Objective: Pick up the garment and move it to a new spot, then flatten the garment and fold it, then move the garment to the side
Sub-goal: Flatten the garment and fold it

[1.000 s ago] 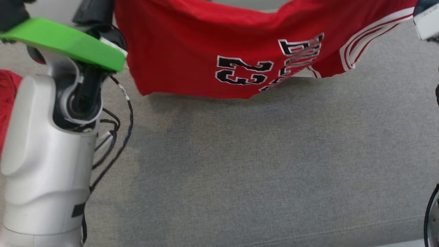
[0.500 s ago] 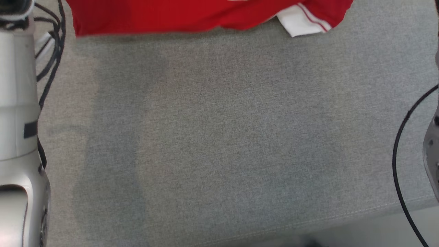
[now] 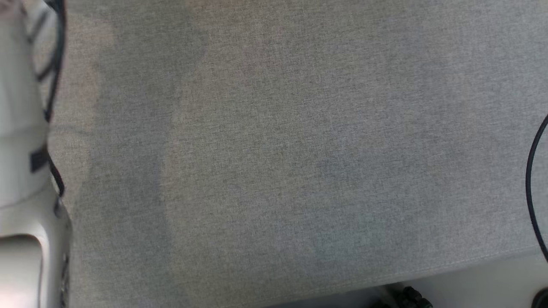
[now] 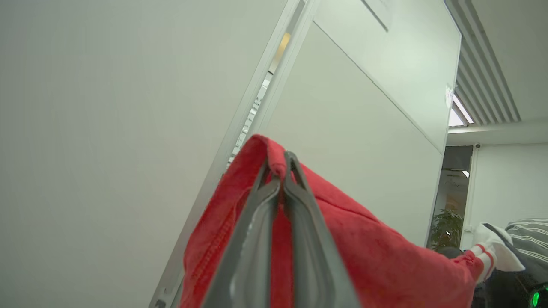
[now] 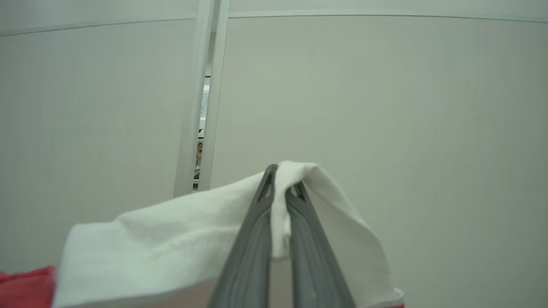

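The garment [image 4: 376,261] is a red jersey with a white trim band, held up in the air between both arms. In the left wrist view my left gripper [image 4: 280,164] is shut on a red fold of it, fingers pointing up toward a wall. The right wrist view has my right gripper [image 5: 280,177] shut on the white trim [image 5: 171,239], with red cloth [image 5: 25,286] showing at the lower left. In the head view my pale left arm [image 3: 21,171] runs down the left edge.
A grey fabric surface [image 3: 291,149] spreads across the head view, its front edge [image 3: 428,271] at the bottom right with floor below. Black cables hang at the left [image 3: 53,72] and right [image 3: 531,184]. White wall panels [image 5: 385,107] stand behind both grippers.
Both arms have moved forward, so the red garment has slid out of the top of the head view. Both grippers stay shut.
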You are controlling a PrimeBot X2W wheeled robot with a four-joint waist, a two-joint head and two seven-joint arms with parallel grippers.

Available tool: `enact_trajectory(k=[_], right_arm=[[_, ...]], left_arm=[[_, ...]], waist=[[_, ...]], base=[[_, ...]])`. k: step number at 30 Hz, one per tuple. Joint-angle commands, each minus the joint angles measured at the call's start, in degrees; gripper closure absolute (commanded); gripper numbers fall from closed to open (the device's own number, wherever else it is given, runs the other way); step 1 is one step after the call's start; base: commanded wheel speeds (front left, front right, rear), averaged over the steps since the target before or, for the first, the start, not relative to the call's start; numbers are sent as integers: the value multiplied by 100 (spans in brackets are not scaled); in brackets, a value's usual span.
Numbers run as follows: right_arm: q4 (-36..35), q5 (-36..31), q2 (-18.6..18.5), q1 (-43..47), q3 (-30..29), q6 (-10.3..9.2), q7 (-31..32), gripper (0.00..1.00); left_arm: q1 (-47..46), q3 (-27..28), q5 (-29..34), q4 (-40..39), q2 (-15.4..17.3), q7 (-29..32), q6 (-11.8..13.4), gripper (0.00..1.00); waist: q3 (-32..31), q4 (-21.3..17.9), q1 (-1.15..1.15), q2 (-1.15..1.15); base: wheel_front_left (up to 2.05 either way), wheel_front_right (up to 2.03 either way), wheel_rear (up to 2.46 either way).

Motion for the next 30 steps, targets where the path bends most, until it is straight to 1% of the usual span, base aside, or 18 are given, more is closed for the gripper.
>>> enact_trajectory(k=[1, 4, 6, 7, 8, 9, 10, 11, 12, 13, 15, 17, 18, 21, 23, 27, 30], right_arm=[[51, 82, -67, 337, 183, 2, -12, 100], [134, 320, -382, 987, 613, -1, -5, 100], [94, 554, -531, 1536, 891, 0, 124, 100], [73, 743, -631, 1887, 1008, 0, 328, 100], [-19, 905, -688, 2127, 1041, 0, 432, 100], [-60, 1024, -759, 2375, 1004, -1, 579, 100], [-164, 1232, -827, 2767, 1019, 0, 823, 100], [-252, 1379, -837, 3066, 913, 1, 945, 100], [-344, 1557, -867, 3478, 837, -1, 1241, 100], [-462, 1656, -858, 3806, 756, 2, 1413, 100], [-693, 1885, -773, 4557, 447, 1, 1906, 100], [-1064, 1956, -608, 5293, 6, 1, 2328, 100], [-1247, 1944, -492, 5568, -213, 2, 2431, 100], [-1735, 1715, -76, 6604, -850, 1, 3085, 100], [-2127, 1558, 237, 7121, -1140, 1, 3572, 100], [-2808, 1134, 811, 8012, -1596, 1, 4480, 100], [-3203, 931, 1084, 8385, -1832, 1, 4992, 100]], left_arm=[[362, -105, -65, 36, 40, 8, -23, 100], [1087, -351, -129, 100, 70, 4, -24, 100], [1573, -494, -179, 162, 76, 5, -24, 100], [1821, -562, -205, 196, 73, 5, -24, 100], [2011, -621, -179, 236, 120, 4, -24, 100], [2199, -627, -257, 277, 92, 3, -24, 100], [2432, -662, -279, 340, 94, 4, -25, 100], [2630, -710, -262, 411, 129, 4, -25, 100], [2854, -749, -322, 462, 118, 4, -25, 100], [3018, -760, -316, 501, 149, 4, -25, 100], [3437, -786, -455, 570, 103, 4, -25, 100], [3883, -844, -568, 618, 103, 4, -25, 100], [4049, -890, -592, 632, 133, 4, -25, 100], [4556, -957, -701, 717, 196, 3, -25, 100], [4864, -961, -759, 769, 200, 3, -22, 100], [5382, -906, -733, 805, 148, 2, -22, 100], [5731, -884, -706, 839, 109, 2, -21, 100]], waist=[[15, 87, -1, 0], [-106, 136, -1, 0], [-229, 161, -1, 0], [-322, 193, -1, 0], [-383, 200, -1, 0], [-473, 215, -1, 0], [-571, 232, -1, 0], [-664, 239, -1, 0], [-771, 259, -1, 0], [-854, 266, -1, 0], [-1066, 311, -1, 0], [-1278, 351, -1, 0], [-1351, 366, -1, 0], [-1599, 442, -1, 0], [-1739, 472, -1, 0], [-1952, 517, -1, 0], [-2085, 575, -1, 0]], base=[[0, 0, 0], [0, 0, 0], [0, 0, 0], [0, 0, 0], [0, 0, 0], [0, 0, 0], [0, 0, 0], [0, 0, 0], [0, 0, 0], [0, 0, 0], [0, 0, 0], [0, 0, 0], [0, 0, 0], [0, 0, 0], [0, 0, 0], [0, 0, 0], [0, 0, 0]])
